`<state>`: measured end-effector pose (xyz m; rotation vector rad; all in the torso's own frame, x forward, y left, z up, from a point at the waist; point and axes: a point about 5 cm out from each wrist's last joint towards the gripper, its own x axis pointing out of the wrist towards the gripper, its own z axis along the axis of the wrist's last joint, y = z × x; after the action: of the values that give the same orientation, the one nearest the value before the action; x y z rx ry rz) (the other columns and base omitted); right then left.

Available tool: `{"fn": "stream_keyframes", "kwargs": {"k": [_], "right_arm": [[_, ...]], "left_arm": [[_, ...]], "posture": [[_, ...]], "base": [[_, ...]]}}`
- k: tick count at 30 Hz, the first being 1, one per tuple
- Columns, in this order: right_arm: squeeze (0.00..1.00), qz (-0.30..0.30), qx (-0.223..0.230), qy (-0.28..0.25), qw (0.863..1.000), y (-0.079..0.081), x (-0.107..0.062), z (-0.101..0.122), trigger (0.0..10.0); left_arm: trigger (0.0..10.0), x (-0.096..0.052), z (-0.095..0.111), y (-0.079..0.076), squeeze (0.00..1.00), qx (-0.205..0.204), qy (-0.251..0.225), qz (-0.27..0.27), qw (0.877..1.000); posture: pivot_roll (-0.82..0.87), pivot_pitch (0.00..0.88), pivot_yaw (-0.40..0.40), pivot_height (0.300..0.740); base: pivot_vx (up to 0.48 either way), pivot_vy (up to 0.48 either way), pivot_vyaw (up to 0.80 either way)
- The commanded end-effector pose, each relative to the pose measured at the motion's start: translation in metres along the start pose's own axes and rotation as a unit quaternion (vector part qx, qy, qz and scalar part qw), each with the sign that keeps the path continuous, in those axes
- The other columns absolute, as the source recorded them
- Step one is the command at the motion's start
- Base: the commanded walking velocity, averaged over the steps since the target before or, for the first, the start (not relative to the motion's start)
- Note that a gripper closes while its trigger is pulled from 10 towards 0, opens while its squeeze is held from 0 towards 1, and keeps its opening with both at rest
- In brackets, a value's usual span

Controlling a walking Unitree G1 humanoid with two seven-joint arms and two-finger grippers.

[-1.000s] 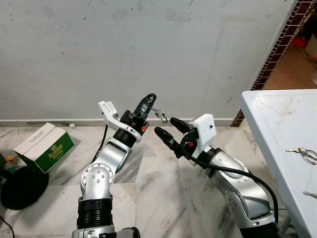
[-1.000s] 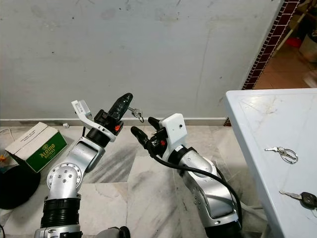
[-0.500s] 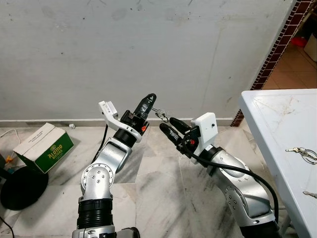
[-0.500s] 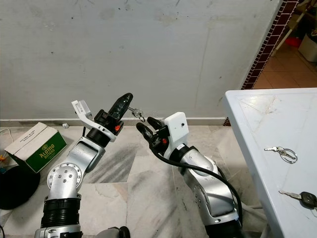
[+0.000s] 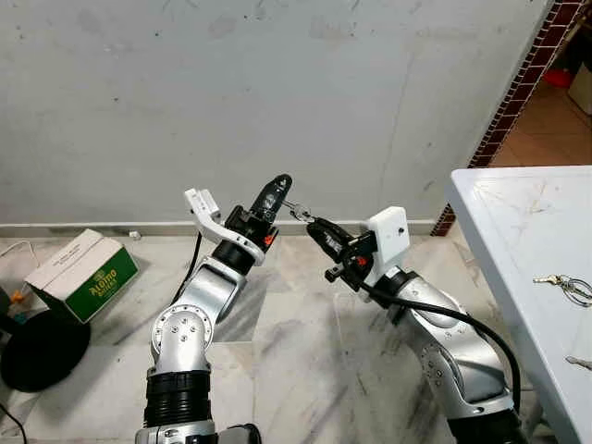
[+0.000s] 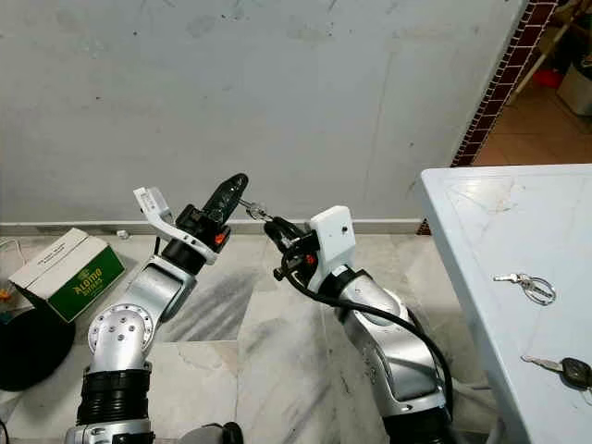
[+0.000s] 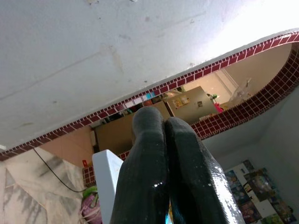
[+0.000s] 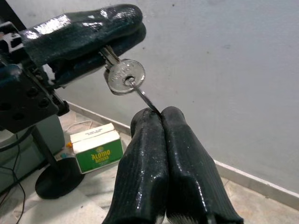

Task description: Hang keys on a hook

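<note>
A silver key sticks out from my left gripper, which is shut on its blade and raised in front of the grey wall. A thin wire ring runs from the key's head down into my right gripper. That gripper is shut on the ring, just right of and below the left one. In the right wrist view the left gripper's fingers lie above the right gripper. The left wrist view has the left gripper with its two fingers pressed together.
A white table stands at the right with another bunch of keys and a black-headed key on it. A green and white box and a black round base sit on the marble floor at the left.
My right gripper, open a second ago, has moved across toward the left gripper and shut on the key's ring. The left arm has held still.
</note>
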<state>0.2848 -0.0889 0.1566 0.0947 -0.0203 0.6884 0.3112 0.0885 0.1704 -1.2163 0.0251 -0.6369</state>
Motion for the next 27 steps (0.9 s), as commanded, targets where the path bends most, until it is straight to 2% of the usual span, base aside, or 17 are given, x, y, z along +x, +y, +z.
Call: {"fn": "stream_keyframes", "kwargs": {"k": [1, 15, 21, 22, 23, 25, 26, 27], "right_arm": [[0.0, -0.006, 0.001, -0.006, 1.0, -0.003, 0.0005, 0.0025, 0.0], [0.0, -0.019, -0.004, -0.013, 1.0, -0.0077, -0.0007, 0.0059, 0.0], [0.0, -0.012, -0.022, -0.013, 1.0, -0.0045, -0.002, 0.0071, 0.0], [0.0, -0.01, -0.039, -0.009, 0.999, -0.0034, -0.0021, 0.0062, 7.1], [0.0, -0.013, -0.055, -0.005, 0.998, -0.0034, -0.0022, 0.0057, 10.0], [0.0, -0.012, -0.055, -0.006, 0.998, -0.003, -0.0024, 0.0051, 10.0], [0.18, -0.014, -0.056, -0.007, 0.998, -0.0031, -0.0026, 0.0051, 10.0], [1.0, -0.013, -0.058, -0.007, 0.998, -0.0029, -0.0028, 0.0056, 10.0]], "left_arm": [[0.0, 0.0018, 0.0015, 0.0, 0.0, 0.002, 0.0, 0.001, 1.0], [0.0, 0.0011, 0.0012, 0.002, 0.0, -0.001, -0.003, 0.008, 1.0], [0.0, 0.001, 0.0013, 0.0026, 0.0, -0.001, -0.003, 0.009, 1.0], [0.0, 0.0011, 0.0013, 0.0027, 0.0, -0.001, -0.003, 0.009, 1.0], [0.0, 0.0011, 0.0013, 0.0027, 0.0, -0.001, -0.003, 0.009, 1.0], [0.0, 0.0012, 0.0013, 0.0027, 0.0, -0.001, -0.003, 0.009, 1.0], [0.0, 0.0012, 0.0013, 0.0028, 0.0, -0.001, -0.003, 0.009, 1.0], [0.0, 0.0012, 0.0014, 0.0028, 0.0, -0.001, -0.002, 0.01, 1.0]], "posture": [[-0.1, 0.1, 0.029, 0.74], [-0.1, 0.102, 0.029, 0.74], [-0.1, 0.102, 0.029, 0.74], [-0.1, 0.102, 0.029, 0.74], [-0.1, 0.102, 0.029, 0.74], [-0.1, 0.102, 0.029, 0.74], [-0.1, 0.102, 0.029, 0.74], [-0.1, 0.105, 0.03, 0.74]], "base": [[0.0, 0.0, 0.0], [0.0, 0.0, 0.0], [0.0, 0.0, 0.0], [0.0, 0.0, 0.0], [0.0, 0.0, 0.0], [0.0, 0.0, 0.0], [0.0, 0.0, 0.0], [0.0, 0.0, 0.0]]}}
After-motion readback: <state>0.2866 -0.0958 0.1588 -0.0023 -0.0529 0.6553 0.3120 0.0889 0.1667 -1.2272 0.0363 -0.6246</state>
